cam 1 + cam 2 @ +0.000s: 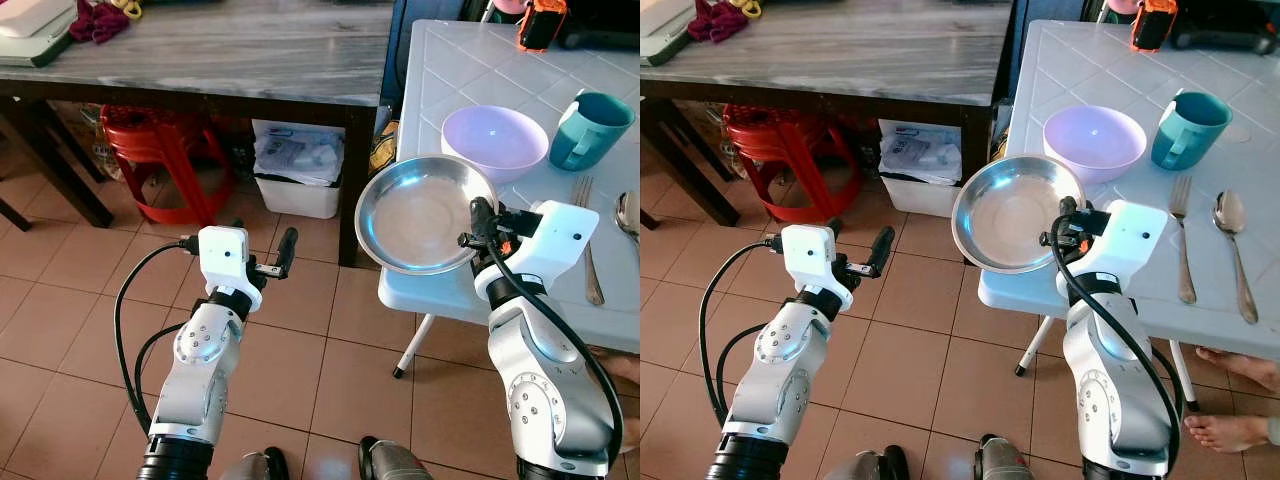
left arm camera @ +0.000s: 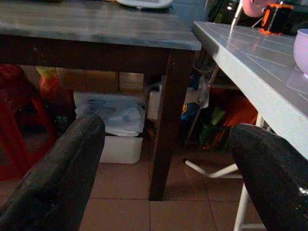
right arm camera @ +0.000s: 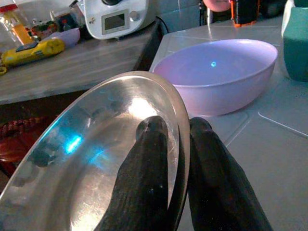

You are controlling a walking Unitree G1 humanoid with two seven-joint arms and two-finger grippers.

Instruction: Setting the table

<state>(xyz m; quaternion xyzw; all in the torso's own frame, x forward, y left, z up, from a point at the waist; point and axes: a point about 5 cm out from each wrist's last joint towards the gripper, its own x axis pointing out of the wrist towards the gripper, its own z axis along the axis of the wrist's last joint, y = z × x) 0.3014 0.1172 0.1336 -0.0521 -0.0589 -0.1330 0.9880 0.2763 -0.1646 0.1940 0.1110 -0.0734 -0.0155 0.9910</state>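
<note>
My right gripper (image 1: 479,222) is shut on the rim of a shiny steel plate (image 1: 420,215), holding it tilted above the near left corner of the white tiled table (image 1: 450,70). Just beyond the plate a lilac bowl (image 1: 494,138) rests on the table, with a teal mug (image 1: 588,130) to its right. A fork (image 1: 586,232) and a spoon (image 1: 629,212) lie at the table's right side. The wrist view shows one finger (image 3: 147,178) inside the plate and the other behind its rim. My left gripper (image 1: 282,255) is open over the tiled floor, holding nothing.
A dark wooden table (image 1: 220,50) with a grey top stands to the left. Under it are a red plastic stool (image 1: 160,150) and a white bin (image 1: 297,165) of papers. A person's bare feet (image 1: 1230,400) rest under the white table at lower right.
</note>
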